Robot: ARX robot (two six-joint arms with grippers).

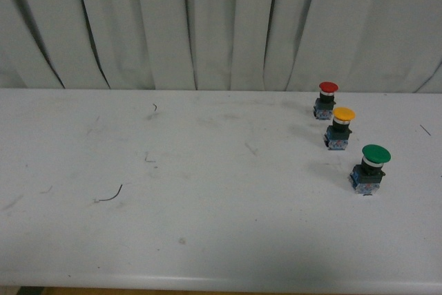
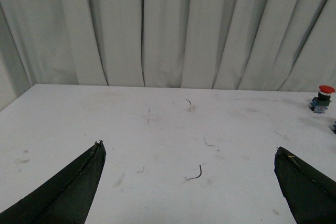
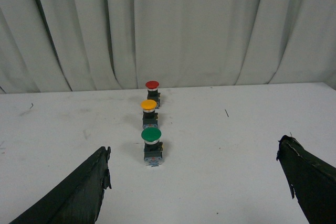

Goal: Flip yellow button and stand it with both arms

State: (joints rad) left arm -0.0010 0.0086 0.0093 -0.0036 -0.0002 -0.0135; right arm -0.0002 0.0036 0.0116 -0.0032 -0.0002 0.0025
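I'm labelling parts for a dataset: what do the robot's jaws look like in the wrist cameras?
Both pairs look alike: flat, matte black wedges tapering to points, with rough, slightly frayed edges. The left gripper and right gripper show no markings or cables in view. The arms themselves are out of frame.

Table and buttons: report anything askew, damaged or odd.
Nothing stands out. The red button, yellow button and green button all stand upright, caps up, in a row. The table only shows scuffs and stray wire bits.

The yellow button [image 1: 342, 128] is hemmed in by the red switch [image 1: 326, 99] at eleven o'clock and the green switch [image 1: 371, 168] at five; its flanks at three and nine lie open over the table [image 1: 207, 226].
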